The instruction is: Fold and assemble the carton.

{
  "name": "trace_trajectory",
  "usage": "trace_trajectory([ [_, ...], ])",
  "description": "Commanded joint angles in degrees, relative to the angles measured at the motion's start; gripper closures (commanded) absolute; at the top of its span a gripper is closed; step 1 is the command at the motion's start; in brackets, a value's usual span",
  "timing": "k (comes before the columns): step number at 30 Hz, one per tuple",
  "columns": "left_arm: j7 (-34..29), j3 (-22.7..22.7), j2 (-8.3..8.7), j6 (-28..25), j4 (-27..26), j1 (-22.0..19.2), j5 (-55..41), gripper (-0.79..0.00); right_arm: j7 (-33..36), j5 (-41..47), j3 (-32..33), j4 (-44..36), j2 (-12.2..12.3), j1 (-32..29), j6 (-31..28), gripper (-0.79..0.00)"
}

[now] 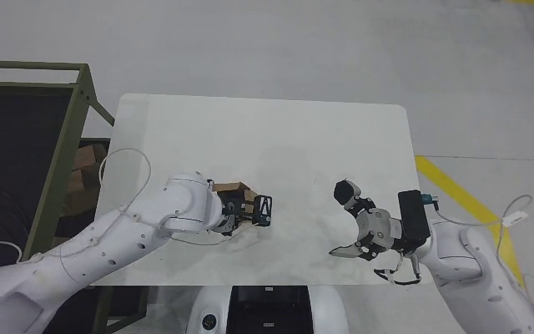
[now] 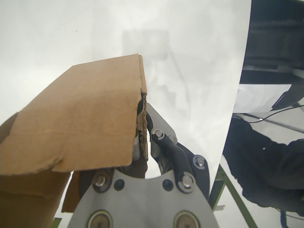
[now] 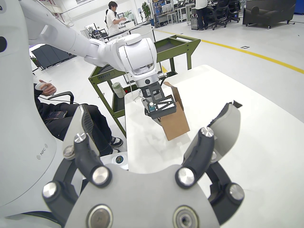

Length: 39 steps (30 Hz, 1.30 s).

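The brown carton [image 1: 232, 197] is held tilted above the white table [image 1: 267, 142], partly under the left arm's wrist. In the left wrist view its cardboard panel [image 2: 78, 124] fills the near side, and my left gripper [image 2: 142, 129] is shut on the carton's torn wall edge. From the right wrist view the carton [image 3: 177, 122] hangs tilted above the table, the left gripper [image 3: 161, 109] clamped on its upper rim. My right gripper [image 1: 346, 219] hovers over the table's front right, apart from the carton, its fingers [image 3: 228, 119] spread wide with nothing between them.
A green metal cart [image 1: 58, 125] with cardboard pieces stands left of the table. A seated person's legs [image 3: 90, 124] are beside the table's near corner. Bare tabletop lies between the two arms and toward the far edge.
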Motion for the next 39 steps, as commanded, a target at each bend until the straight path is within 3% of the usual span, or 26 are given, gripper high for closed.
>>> trace_trajectory([
  [1, -0.5, 5.2, 0.02, 0.5, 0.3, -4.4, -0.4, 0.000, 0.0, 0.0, 0.0, 0.0, 0.0, 0.0, 0.0, -0.785],
  [9, -4.1, 19.3, -1.97, 4.1, 2.4, -19.6, -8.2, 0.000, 0.0, 0.0, 0.0, 0.0, 0.0, 0.0, 0.0, -0.785],
  [28, -5.3, 19.3, -8.54, 5.3, 8.9, -17.1, -4.2, 0.000, 0.0, 0.0, 0.0, 0.0, 0.0, 0.0, 0.0, -0.785],
  [30, -5.3, 19.3, -8.96, 5.3, 9.2, -17.0, -4.1, -0.145, 0.0, 0.0, 0.0, 0.0, 0.0, 0.0, 0.0, -0.785],
  [31, -5.4, 19.3, -9.13, 5.4, 9.4, -17.0, -3.8, -0.280, 0.0, 0.0, 0.0, 0.0, 0.0, 0.0, 0.0, -0.785],
  [34, -5.7, 19.3, -9.50, 5.7, 9.6, -16.9, -3.7, -0.425, 0.0, 0.0, 0.0, 0.0, 0.0, 0.0, 0.0, -0.785],
  [36, -5.7, 19.3, -9.59, 5.7, 9.6, -16.9, -3.8, -0.480, 0.0, 0.0, 0.0, 0.0, 0.0, 0.0, 0.0, -0.785],
  [39, -5.7, 19.3, -9.56, 5.7, 9.4, -17.2, -4.0, -0.471, 0.0, 0.0, 0.0, 0.0, 0.0, 0.0, 0.0, -0.785],
])
